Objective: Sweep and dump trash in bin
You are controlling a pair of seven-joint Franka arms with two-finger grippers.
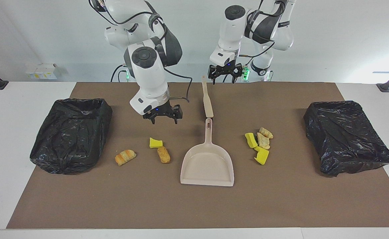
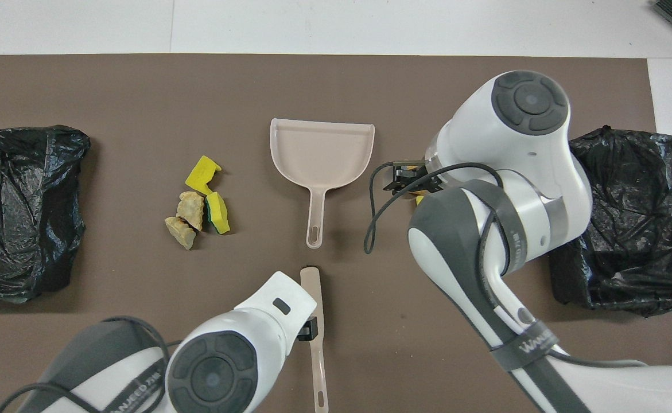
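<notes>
Sweeping has not begun: all seven pieces of trash lie on the desk beside the dustpan, bins unused. Left gripper over the brush, right gripper above trash, both spread apart, holding nothing.

Dustpan mid-table between two trash clusters, brush nearer the robots, bins at both ends.

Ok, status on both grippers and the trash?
Left gripper open, over brush handle. Right gripper open, above mat. Trash unswept; dustpan untouched.
</notes>
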